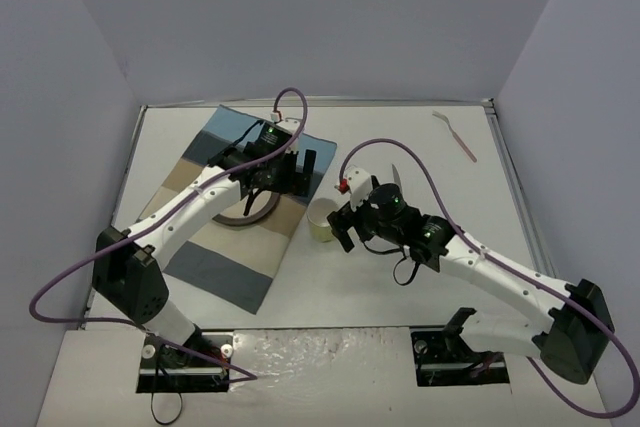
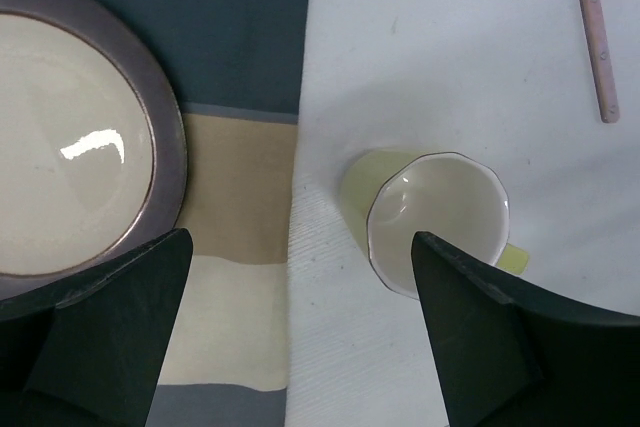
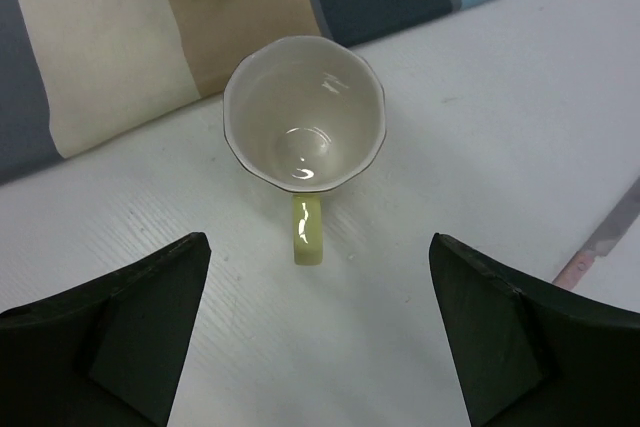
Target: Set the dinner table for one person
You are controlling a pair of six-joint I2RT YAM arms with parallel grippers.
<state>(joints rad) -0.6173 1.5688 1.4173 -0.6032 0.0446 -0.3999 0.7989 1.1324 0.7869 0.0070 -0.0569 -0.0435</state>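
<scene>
The dinner table (image 1: 490, 187) is a white top carrying a blue-and-beige striped placemat (image 1: 225, 247) on its left half. On the placemat lies a cream plate with a dark rim (image 2: 70, 147). My left gripper (image 1: 298, 175) hovers open over the placemat's right edge, with nothing between its jaws. A pale yellow-green cup (image 1: 322, 219) stands upright on the bare table just right of the placemat, its handle (image 3: 307, 230) pointing at my right gripper (image 3: 320, 332). That gripper is open, its jaws apart from the cup.
A knife with a pink handle (image 2: 598, 47) lies on the table beyond the cup, and the base of its blade shows in the right wrist view. A pink utensil (image 1: 455, 134) rests near the back right corner. Walls enclose the table.
</scene>
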